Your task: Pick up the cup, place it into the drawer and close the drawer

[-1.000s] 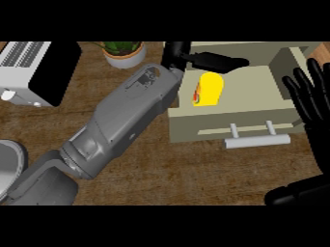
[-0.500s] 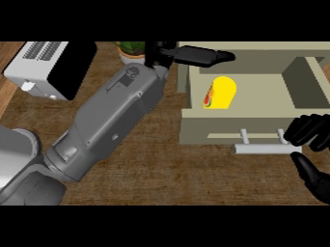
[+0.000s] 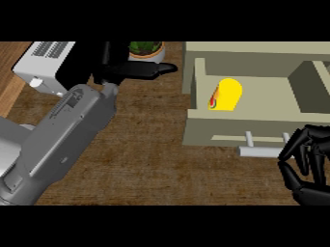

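Cup point(image 3: 228, 94) placed in drawer point(image 3: 218, 131); drawer open.
Left hand point(image 3: 136, 70) released, upper centre; right hand point(image 3: 316, 164) clenched beside handle point(image 3: 262, 152), lower right. Closing remains.

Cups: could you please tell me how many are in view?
1: the yellow cup lies in the open drawer, near its left wall; the left forearm might hide others.

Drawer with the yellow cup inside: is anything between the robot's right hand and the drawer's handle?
Nothing visible. The black right hand, fingers curled, is at the right end of the pale bar handle on the beige open drawer. The yellow cup lies inside the drawer.
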You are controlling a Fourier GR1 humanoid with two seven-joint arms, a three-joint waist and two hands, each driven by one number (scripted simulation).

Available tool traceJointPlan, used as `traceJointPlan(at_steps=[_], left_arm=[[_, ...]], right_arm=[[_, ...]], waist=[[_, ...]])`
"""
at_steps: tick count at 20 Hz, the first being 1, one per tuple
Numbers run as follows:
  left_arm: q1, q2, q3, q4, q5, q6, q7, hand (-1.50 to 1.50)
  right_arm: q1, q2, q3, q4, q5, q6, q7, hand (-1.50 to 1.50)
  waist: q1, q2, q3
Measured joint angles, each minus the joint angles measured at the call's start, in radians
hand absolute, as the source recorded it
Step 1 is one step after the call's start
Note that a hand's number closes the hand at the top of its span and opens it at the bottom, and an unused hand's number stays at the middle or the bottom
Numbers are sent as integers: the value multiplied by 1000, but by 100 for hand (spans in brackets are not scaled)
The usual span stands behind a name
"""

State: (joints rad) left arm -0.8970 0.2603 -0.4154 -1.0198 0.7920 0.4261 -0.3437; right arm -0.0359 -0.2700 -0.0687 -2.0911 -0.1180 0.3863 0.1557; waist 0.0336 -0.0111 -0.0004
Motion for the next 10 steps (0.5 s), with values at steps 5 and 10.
traceJointPlan(at_steps=[5,10], left_arm=[[190,115,37,-187,20,-42,34,-150],[360,191,74,-328,34,-91,40,-150]], right_arm=[[-13,13,46,45,110,-19,-2,150],[-28,-12,94,107,264,-19,-73,150]], waist=[[-3,4,0],[-7,7,0]])
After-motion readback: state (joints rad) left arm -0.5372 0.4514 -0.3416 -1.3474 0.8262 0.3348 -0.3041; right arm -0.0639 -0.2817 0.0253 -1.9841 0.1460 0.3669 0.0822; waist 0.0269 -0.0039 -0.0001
